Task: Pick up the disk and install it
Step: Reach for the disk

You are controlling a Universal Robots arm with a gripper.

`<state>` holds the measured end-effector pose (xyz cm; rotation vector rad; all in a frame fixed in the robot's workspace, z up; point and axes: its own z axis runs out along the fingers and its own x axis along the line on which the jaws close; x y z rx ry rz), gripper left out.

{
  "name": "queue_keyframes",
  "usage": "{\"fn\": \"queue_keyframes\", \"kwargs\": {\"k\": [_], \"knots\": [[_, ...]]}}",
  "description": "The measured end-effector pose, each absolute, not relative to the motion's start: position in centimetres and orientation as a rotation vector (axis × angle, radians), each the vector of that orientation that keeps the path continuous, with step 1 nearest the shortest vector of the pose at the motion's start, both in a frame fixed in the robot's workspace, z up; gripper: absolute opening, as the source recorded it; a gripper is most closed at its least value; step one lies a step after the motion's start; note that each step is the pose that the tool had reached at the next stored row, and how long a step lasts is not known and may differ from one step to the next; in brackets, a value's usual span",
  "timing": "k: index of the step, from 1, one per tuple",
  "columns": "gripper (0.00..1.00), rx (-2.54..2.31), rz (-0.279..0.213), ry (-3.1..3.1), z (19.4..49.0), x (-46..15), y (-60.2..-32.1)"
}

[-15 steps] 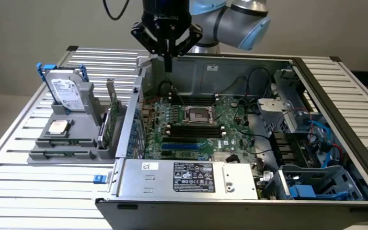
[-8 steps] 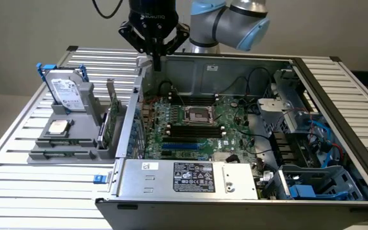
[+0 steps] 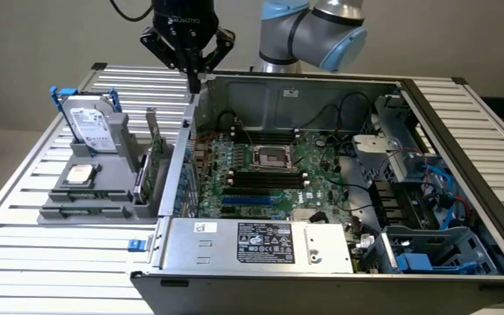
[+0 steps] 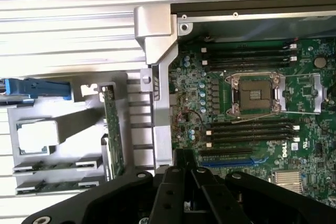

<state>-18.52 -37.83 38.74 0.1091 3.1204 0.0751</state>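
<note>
Gripper (image 3: 196, 80) is closed down narrow with nothing in it. It hangs from the arm (image 3: 322, 33) just above the back corner of the case (image 3: 322, 98), on the exterior view's left, and touches nothing.

The disk (image 3: 90, 125) stands upright in the grey rack (image 3: 86, 211) on the slatted table (image 3: 50, 262). It is at the exterior view's far left, well apart from the gripper (label facing out, blue frame around its edges). In the same rack, the chip (image 3: 79, 174) lies flat nearer the camera than the disk. The card (image 3: 155, 154) stands on edge at the side of the rack nearest the case.

The case lies open on its side with the motherboard (image 3: 270, 190) exposed and the socket (image 3: 274, 157) near the board's middle. Blue cables (image 3: 449, 190) run through the bay at the exterior view's right.

In the wrist view the black fingers (image 4: 182, 157) are pressed together and sit over the case's side wall. The rack lies to one side of that wall and the motherboard to the other.
</note>
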Motion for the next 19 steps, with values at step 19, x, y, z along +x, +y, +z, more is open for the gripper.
{"fn": "queue_keyframes", "kwargs": {"k": [19], "knots": [[0.11, 0.109, 0.075, 3.121, 37.9, -26.5, -34.0]]}}
